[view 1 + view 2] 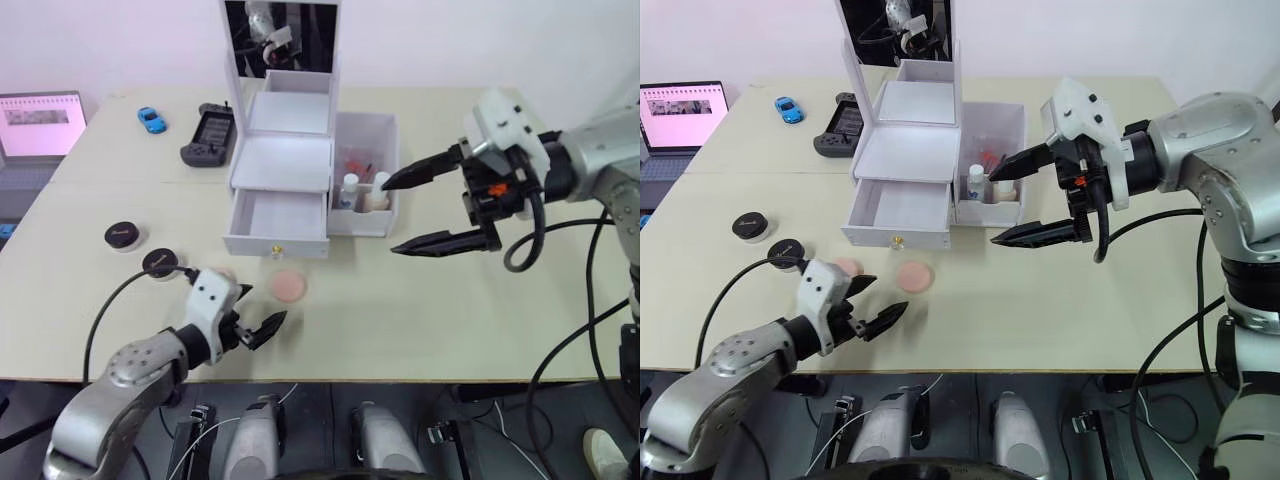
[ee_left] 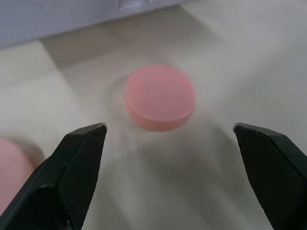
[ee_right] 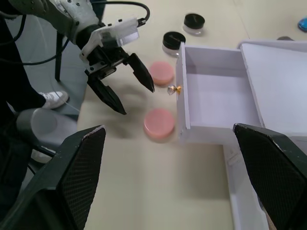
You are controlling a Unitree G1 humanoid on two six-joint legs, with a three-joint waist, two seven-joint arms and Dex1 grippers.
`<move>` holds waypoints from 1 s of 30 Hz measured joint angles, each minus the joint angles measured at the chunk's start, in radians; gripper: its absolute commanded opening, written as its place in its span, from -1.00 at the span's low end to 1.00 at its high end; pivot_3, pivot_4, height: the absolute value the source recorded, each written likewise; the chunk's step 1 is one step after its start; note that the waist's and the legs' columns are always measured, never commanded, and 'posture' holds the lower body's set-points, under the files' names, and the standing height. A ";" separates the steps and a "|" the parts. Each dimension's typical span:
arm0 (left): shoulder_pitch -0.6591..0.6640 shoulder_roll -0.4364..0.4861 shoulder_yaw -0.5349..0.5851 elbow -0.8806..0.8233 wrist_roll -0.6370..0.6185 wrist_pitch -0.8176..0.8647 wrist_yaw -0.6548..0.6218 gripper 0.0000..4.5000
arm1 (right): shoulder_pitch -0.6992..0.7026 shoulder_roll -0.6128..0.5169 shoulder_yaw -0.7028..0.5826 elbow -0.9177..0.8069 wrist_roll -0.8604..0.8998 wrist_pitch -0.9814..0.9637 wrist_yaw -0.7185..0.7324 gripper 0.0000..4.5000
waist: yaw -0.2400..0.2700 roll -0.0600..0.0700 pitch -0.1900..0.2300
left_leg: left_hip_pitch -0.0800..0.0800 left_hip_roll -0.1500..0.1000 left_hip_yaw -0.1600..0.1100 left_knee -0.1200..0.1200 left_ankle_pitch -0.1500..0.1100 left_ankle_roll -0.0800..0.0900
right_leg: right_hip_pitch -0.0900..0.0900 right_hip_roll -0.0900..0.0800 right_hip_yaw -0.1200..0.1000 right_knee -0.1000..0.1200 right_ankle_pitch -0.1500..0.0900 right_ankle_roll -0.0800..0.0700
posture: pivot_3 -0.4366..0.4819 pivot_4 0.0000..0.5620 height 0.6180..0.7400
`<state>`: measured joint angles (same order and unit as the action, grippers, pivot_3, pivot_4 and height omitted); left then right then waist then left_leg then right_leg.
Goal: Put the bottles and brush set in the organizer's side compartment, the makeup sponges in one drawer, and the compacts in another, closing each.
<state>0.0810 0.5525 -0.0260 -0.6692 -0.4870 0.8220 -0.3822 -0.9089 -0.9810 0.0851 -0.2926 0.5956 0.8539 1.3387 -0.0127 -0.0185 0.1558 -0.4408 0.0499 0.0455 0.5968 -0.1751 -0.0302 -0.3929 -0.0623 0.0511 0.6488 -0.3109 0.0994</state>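
Makeup sponge (image 2: 159, 97) just ahead of open left end effector (image 2: 170, 143), untouched.

Pink makeup sponges (image 1: 289, 286), white organizer (image 1: 280, 165)

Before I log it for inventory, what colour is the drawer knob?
Gold; the knob shows best in the right wrist view.

Pale beige table (image 1: 480, 330), seam across its left part. Plain white wall (image 1: 480, 40) behind. Dark floor under the near edge. Even, soft light, faint shadows.
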 measured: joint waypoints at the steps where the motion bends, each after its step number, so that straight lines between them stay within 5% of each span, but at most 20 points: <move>1: -0.024 -0.007 -0.017 0.008 0.008 0.025 0.016 0.98 | 0.002 -0.002 -0.004 -0.005 0.002 0.009 -0.008 1.00 | 0.000 0.000 0.000 | 0.000 0.000 0.000 0.000 0.000 0.000 | 0.000 0.000 0.000 0.000 0.000 0.000 | -0.05 -0.47 0.98; 10: -0.218 -0.145 -0.107 0.003 0.034 0.261 0.170 0.98 | 0.014 -0.043 -0.065 -0.081 0.058 0.090 -0.084 1.00 | 0.002 0.000 0.000 | 0.000 -0.001 -0.003 0.001 0.000 0.000 | 0.002 0.002 -0.001 0.000 0.002 0.004 | -0.05 -0.47 0.98; 19: -0.258 -0.192 -0.124 0.003 0.066 0.331 0.221 0.98 | 0.006 -0.060 -0.058 -0.098 0.076 0.123 -0.144 1.00 | 0.000 0.000 0.000 | 0.000 0.000 -0.004 0.001 0.000 0.000 | 0.002 0.004 -0.001 0.001 0.002 0.004 | -0.05 -0.47 0.98; 28: -0.292 -0.185 -0.146 0.009 0.106 0.380 0.242 -0.98 | -0.003 -0.060 -0.048 -0.097 0.075 0.121 -0.173 1.00 | 0.002 0.000 0.000 | 0.000 -0.001 -0.005 0.002 0.000 0.000 | 0.003 0.004 -0.001 0.001 0.002 0.003 | -0.05 -0.47 0.98; 30: -0.294 -0.180 -0.148 0.000 0.108 0.395 0.245 -0.98 | -0.007 -0.059 -0.046 -0.095 0.073 0.120 -0.176 1.00 | 0.002 0.000 0.000 | 0.000 -0.001 -0.005 0.002 0.000 0.000 | 0.003 0.003 -0.001 0.001 0.002 0.003 | -0.05 -0.47 0.98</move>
<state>-0.2128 0.3724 -0.1740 -0.6693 -0.3787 1.2173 -0.1368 -0.9158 -1.0405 0.0390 -0.3877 0.6690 0.9739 1.1624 -0.0112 -0.0187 0.1555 -0.4407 0.0494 0.0403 0.5986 -0.1750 -0.0300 -0.3898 -0.0588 0.0497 0.6495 -0.3092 0.1029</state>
